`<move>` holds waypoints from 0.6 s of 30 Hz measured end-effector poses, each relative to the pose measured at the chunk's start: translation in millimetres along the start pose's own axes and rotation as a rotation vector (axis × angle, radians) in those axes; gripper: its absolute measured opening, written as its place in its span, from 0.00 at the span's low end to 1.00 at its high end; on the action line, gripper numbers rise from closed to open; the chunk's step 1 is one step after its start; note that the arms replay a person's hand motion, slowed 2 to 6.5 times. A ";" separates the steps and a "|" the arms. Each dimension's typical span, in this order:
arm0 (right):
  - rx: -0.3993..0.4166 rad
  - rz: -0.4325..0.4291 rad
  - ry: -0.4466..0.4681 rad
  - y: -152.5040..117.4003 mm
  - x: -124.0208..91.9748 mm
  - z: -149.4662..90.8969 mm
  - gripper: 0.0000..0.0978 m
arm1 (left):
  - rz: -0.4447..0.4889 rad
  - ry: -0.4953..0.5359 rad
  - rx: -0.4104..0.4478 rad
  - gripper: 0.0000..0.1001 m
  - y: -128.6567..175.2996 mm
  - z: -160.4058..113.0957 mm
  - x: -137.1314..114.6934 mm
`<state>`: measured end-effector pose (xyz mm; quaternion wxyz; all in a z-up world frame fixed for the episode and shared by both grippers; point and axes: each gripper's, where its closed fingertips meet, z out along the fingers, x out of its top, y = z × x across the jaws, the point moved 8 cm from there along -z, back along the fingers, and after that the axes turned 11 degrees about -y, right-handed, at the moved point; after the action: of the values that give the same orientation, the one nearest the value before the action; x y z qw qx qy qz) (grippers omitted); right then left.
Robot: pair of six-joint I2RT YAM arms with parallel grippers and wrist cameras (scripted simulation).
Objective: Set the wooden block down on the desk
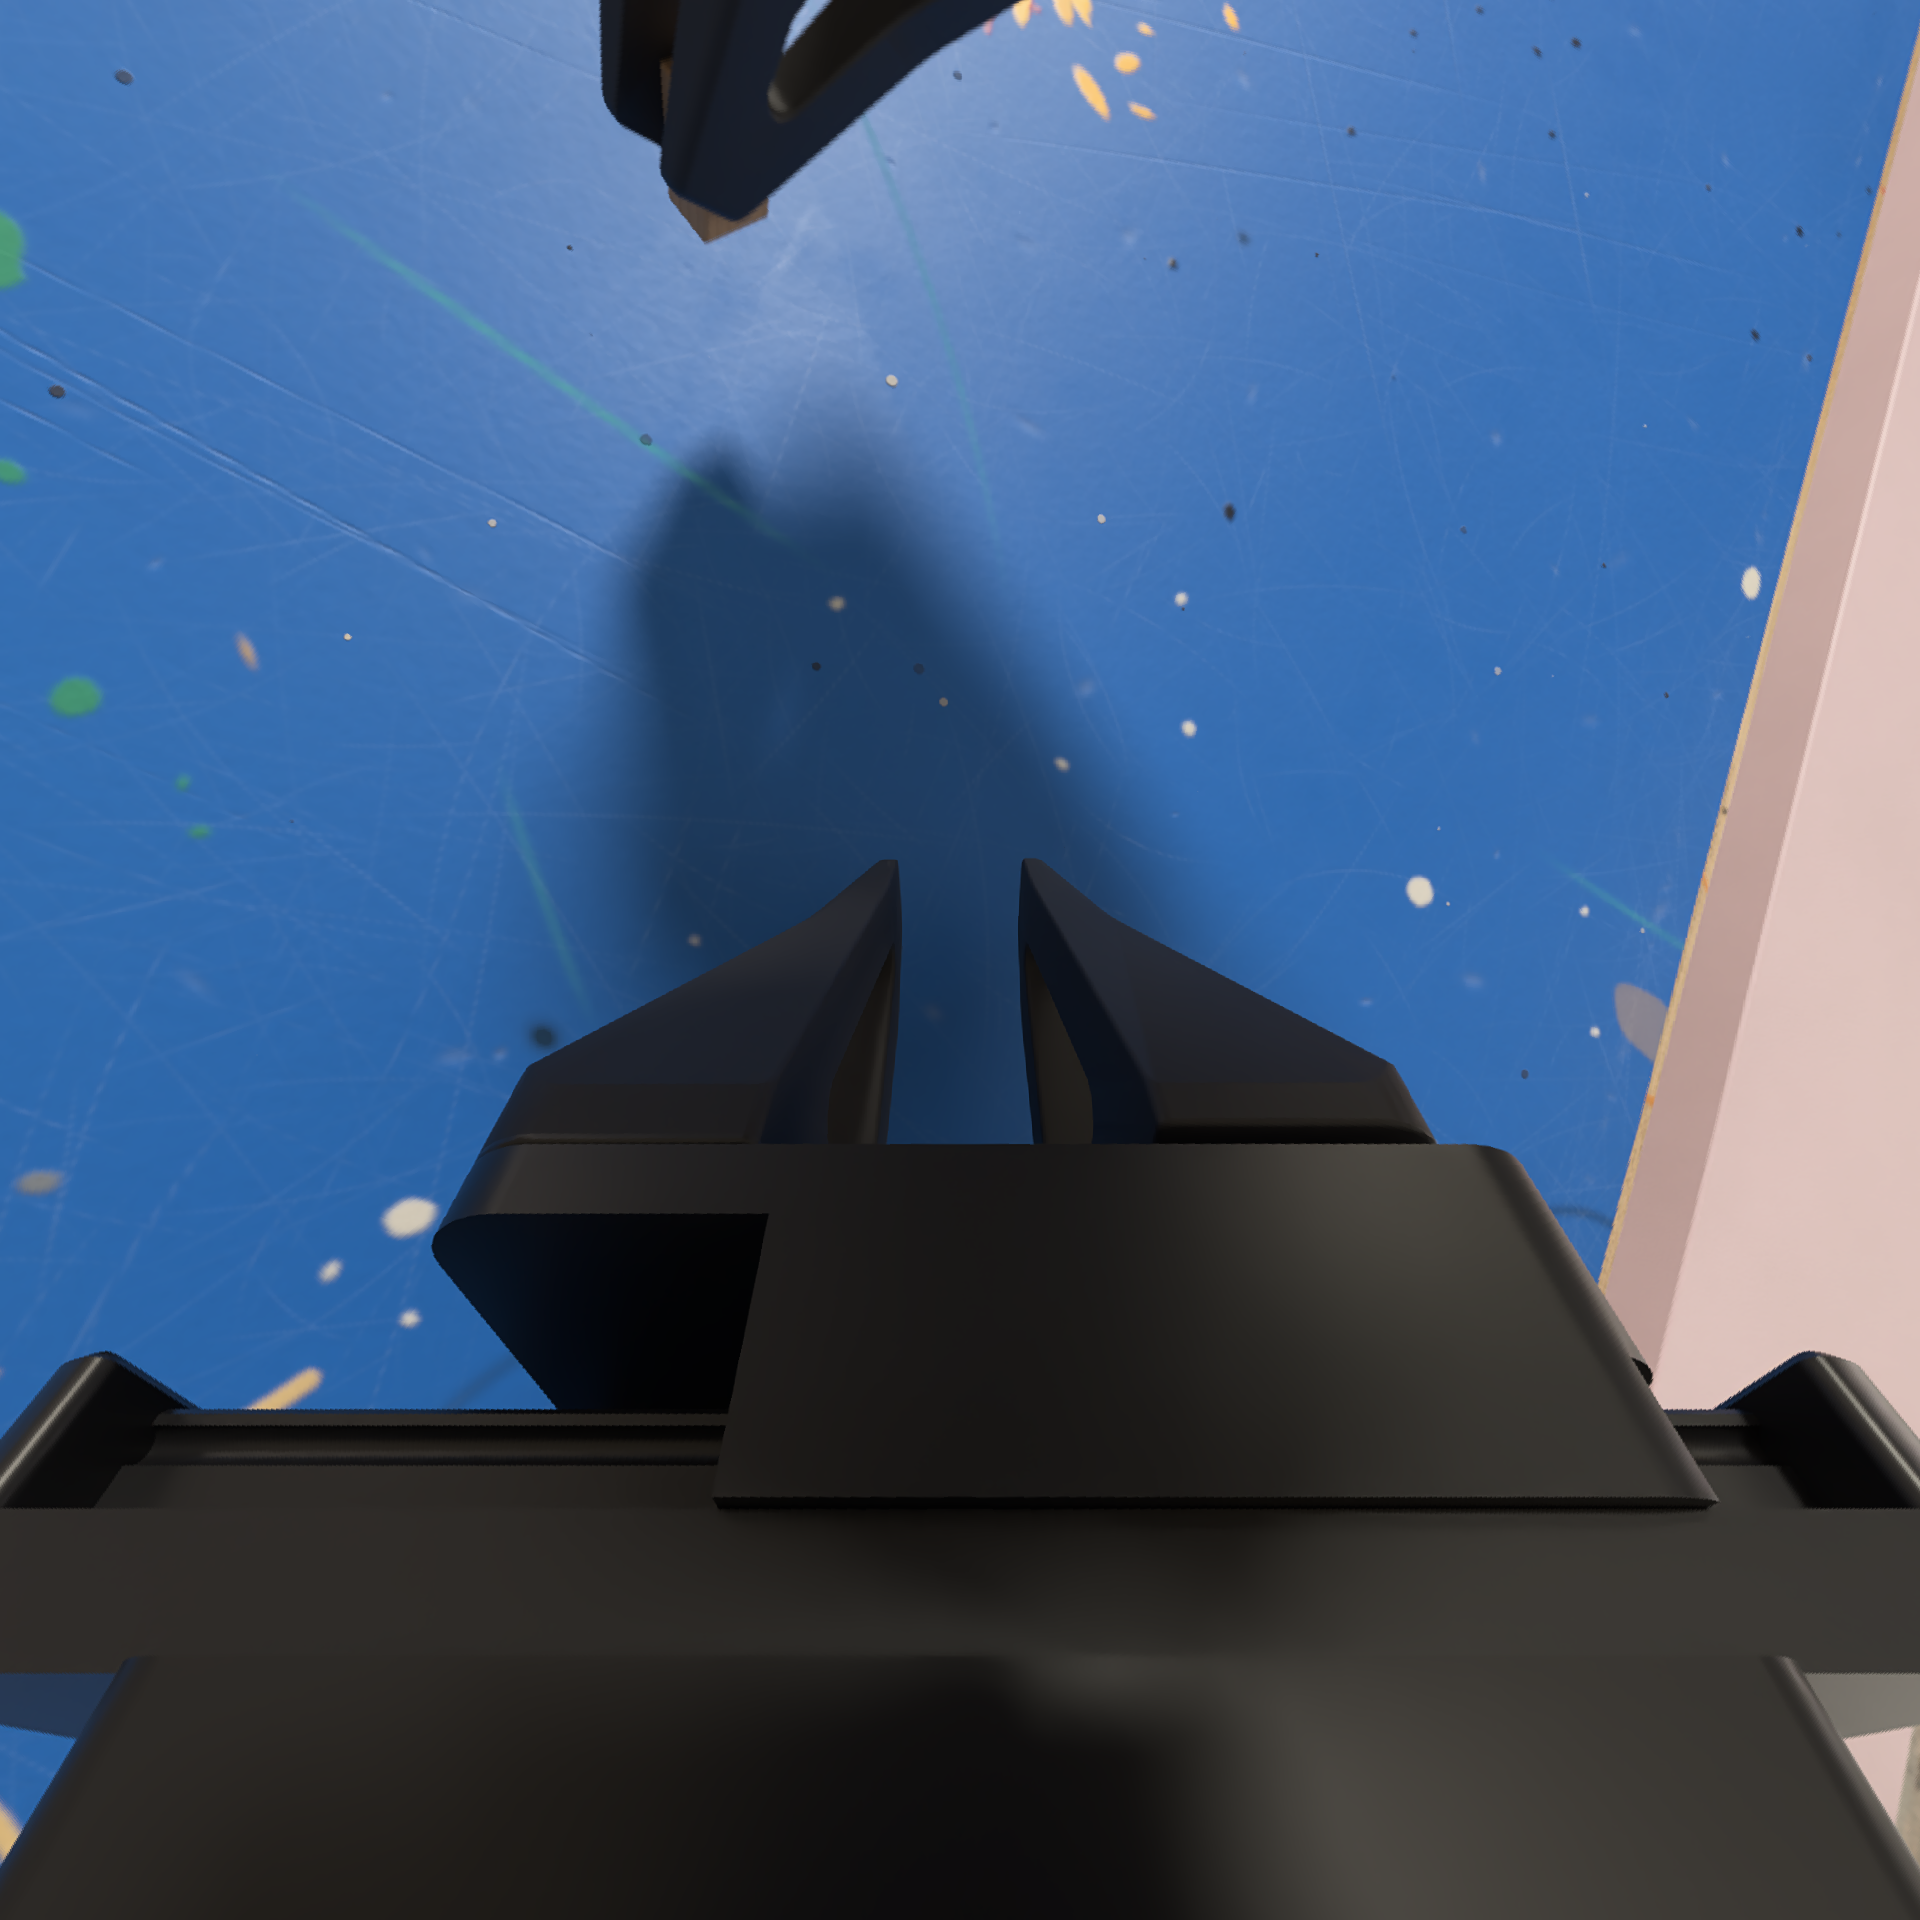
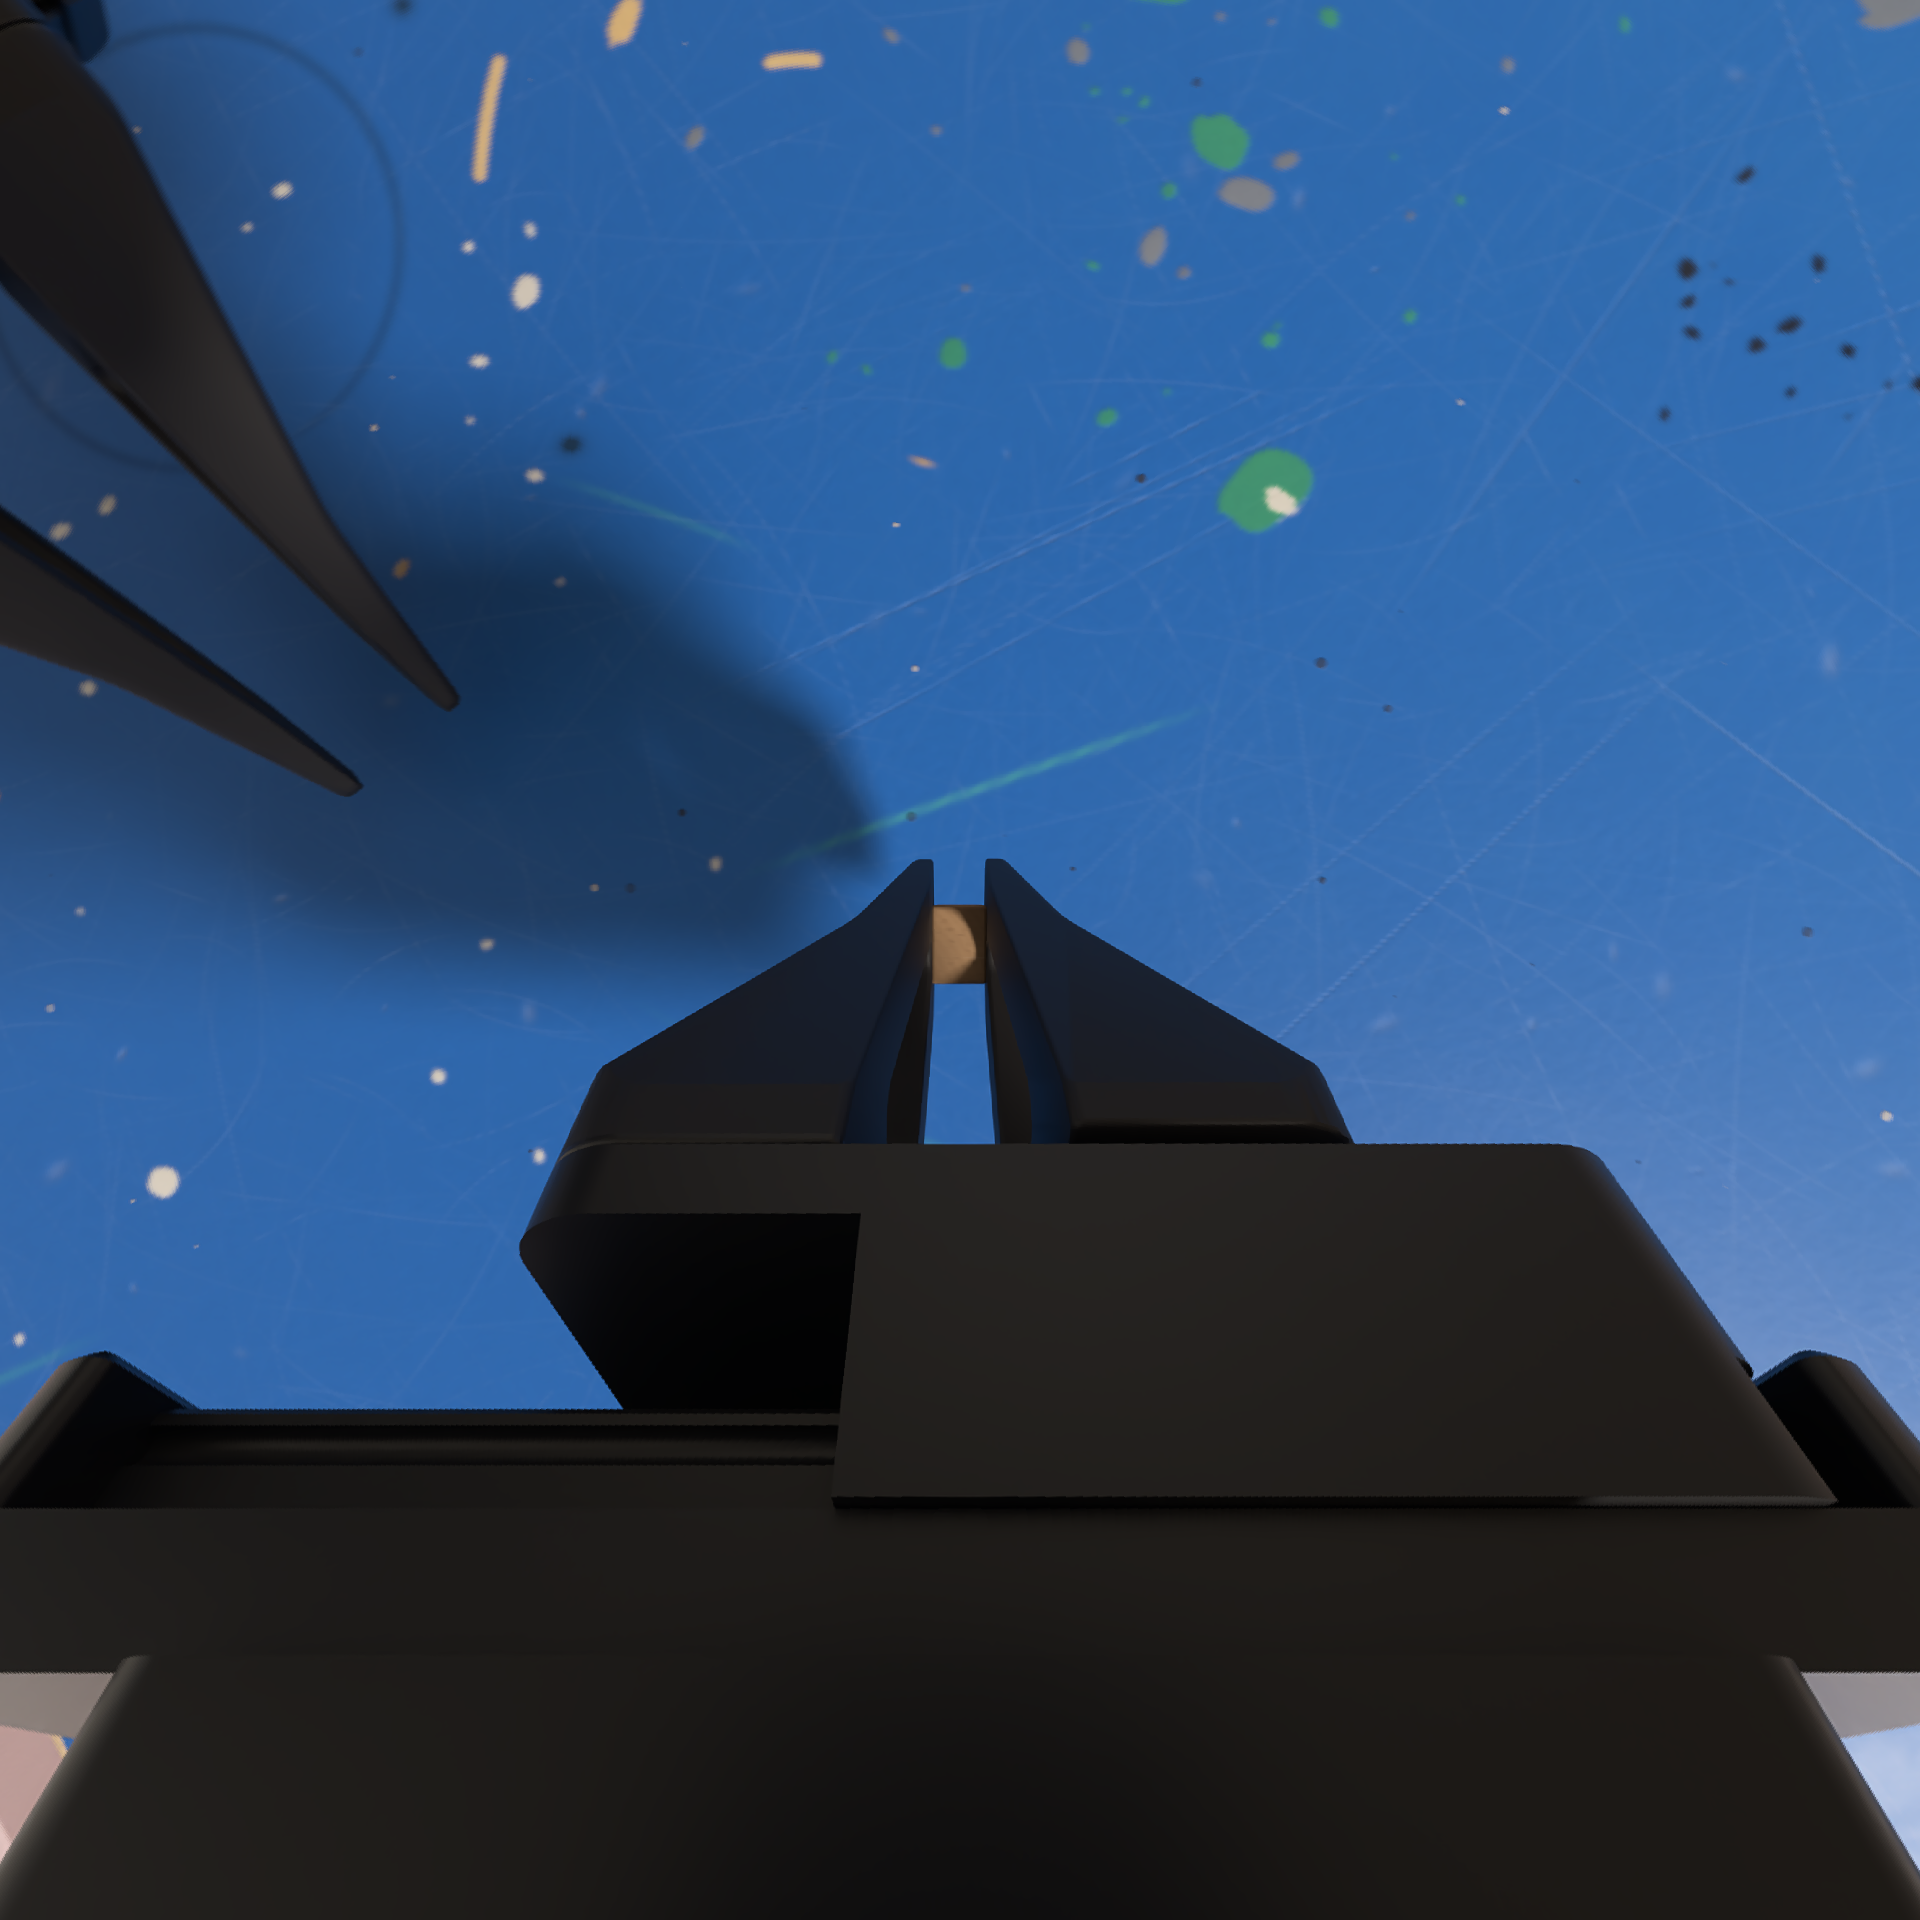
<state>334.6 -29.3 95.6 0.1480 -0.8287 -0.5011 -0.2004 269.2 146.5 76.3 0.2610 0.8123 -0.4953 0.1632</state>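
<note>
Clamping wooden block [image 2: 958,943] between narrow-set jaws of right gripper [image 2: 958,862], near fingertips, held above blue paint-flecked desk [image 2: 1351,727]. Showing block's lower corner [image 1: 717,220] under that gripper in left wrist view. Hanging nearby, left gripper [image 1: 958,862] parted slightly, nothing between fingers. Casting dark shadows on desk. Pale wall [image 1: 1829,831] beyond desk edge.

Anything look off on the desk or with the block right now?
Nothing stands out. The wooden block sits squarely between the right tool's tips, above the paint-flecked, scratched blue desk. The left tool is empty.
</note>
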 end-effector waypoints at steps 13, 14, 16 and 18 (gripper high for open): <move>0.058 -0.126 -0.026 -29.6 1.3 5.0 0.08 | 0.021 -0.056 -0.059 0.19 -3.7 -3.4 0.4; 0.061 -0.136 -0.030 -31.3 1.0 5.4 0.08 | 0.021 -0.060 -0.069 0.19 -3.9 -3.6 0.5; 0.065 -0.156 -0.036 -34.1 0.9 6.1 0.08 | 0.019 -0.067 -0.090 0.19 -4.4 -3.5 0.9; 0.067 -0.176 -0.039 -36.4 1.3 7.3 0.08 | 0.018 -0.074 -0.108 0.19 -4.8 -3.3 1.2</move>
<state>304.1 -8.5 91.5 0.1475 -0.7799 -0.5812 -0.1797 274.1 149.3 78.3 0.2846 0.7981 -0.5199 0.1083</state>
